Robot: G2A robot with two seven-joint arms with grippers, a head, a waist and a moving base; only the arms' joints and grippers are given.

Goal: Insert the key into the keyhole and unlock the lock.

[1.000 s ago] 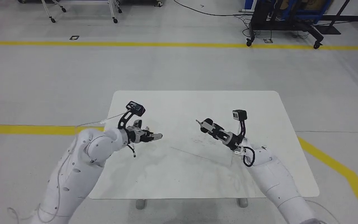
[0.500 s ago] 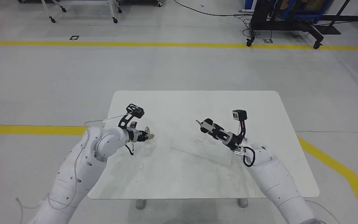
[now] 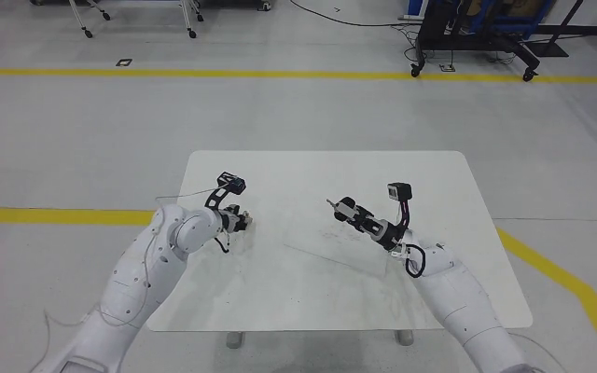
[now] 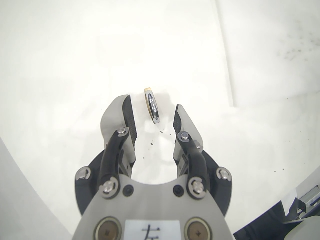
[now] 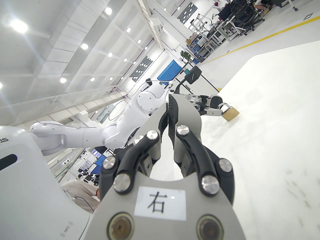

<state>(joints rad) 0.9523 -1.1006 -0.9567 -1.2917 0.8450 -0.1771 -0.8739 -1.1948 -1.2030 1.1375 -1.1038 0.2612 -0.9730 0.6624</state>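
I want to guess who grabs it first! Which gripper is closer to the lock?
Left. The lock sits on the table, untouched, between the open fingers of the left gripper. The right gripper is shut and far off across the table.

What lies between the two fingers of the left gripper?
The lock, seen edge-on, touching neither finger of the open left gripper. The left wrist view shows it.

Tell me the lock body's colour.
The lock body is brass-gold; it shows best in the right wrist view.
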